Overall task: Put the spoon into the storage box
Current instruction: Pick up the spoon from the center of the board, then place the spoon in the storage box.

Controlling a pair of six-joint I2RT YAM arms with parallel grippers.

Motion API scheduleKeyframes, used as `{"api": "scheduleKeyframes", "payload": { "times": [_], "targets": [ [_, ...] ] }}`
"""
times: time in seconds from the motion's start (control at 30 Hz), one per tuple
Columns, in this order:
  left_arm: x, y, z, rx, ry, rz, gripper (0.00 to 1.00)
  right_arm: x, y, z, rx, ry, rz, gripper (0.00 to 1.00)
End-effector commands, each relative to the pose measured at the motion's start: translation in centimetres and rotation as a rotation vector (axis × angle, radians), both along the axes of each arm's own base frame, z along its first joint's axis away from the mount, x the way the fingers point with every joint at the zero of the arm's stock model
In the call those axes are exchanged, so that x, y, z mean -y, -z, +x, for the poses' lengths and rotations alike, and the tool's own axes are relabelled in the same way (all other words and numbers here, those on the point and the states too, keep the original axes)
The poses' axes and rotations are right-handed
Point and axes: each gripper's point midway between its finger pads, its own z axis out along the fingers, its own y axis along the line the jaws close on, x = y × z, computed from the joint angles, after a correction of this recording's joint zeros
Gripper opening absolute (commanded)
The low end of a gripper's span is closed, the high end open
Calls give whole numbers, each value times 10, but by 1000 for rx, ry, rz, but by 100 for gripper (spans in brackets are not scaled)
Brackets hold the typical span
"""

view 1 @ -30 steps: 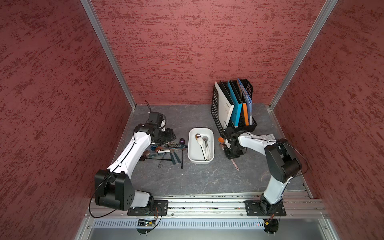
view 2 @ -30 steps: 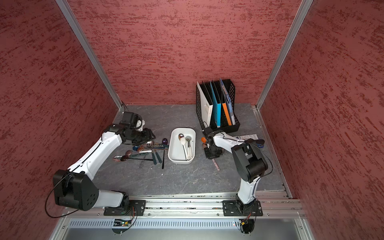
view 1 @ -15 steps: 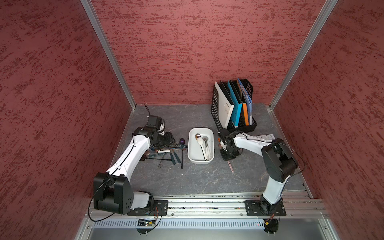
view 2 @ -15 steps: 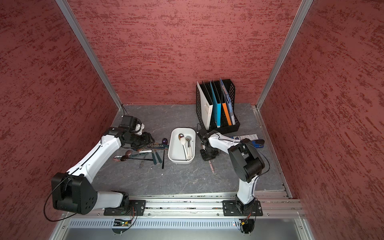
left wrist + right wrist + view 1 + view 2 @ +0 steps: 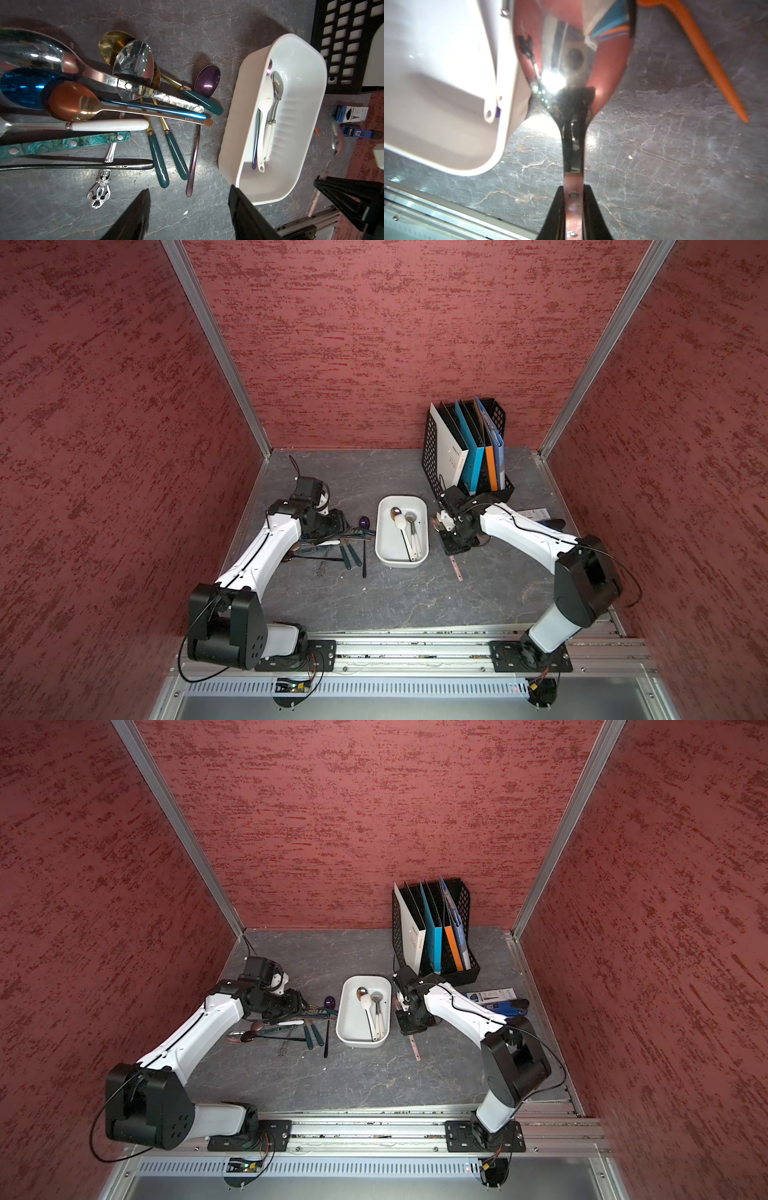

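Right gripper (image 5: 574,199) is clamped tight on the flat coppery-pink handle of a shiny mirror-bowl metal spoon (image 5: 571,58), fingers (image 5: 593,216) pinching it from both sides, bowl pointing away from the wrist. The spoon sits just right of the white plastic rectangular storage box (image 5: 390,549) w/ rounded corners. Its bowl is right up against the box's right wall, can't tell if they touch.

Right arm reaches far-left from its near-right base, wrist dropped low over the grey marbled tabletop (image 5: 415,601), just in front of the black perforated file rack (image 5: 430,448).

Left gripper (image 5: 189,207) has its jaws well apart, nothing in them, hanging low by a messy pile of mixed cutlery (image 5: 116,108) left of the box. Left arm stretches from the near-left base toward the far side, wrist turned right. Three other spoons (image 5: 268,116) lie inside the box.
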Motion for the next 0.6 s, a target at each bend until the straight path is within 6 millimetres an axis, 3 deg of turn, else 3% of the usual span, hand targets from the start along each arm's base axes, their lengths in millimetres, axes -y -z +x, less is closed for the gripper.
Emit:
{"api": "scheduleKeyframes", "payload": {
  "times": [0.0, 0.17, 0.37, 0.57],
  "targets": [
    [-4, -8, 5, 53, -17, -10, 64, -9, -29, 10, 42, 13, 51, 10],
    [-5, -2, -1, 52, -38, -23, 64, -40, -43, 42, 52, 5, 117, 10],
    [-4, 0, -2, 55, -52, -42, 63, -71, -32, 76, 26, 4, 151, 10],
    [-4, 3, -4, 48, -48, -42, 64, -94, -14, 86, -27, -6, 146, 9]
  ]
}}
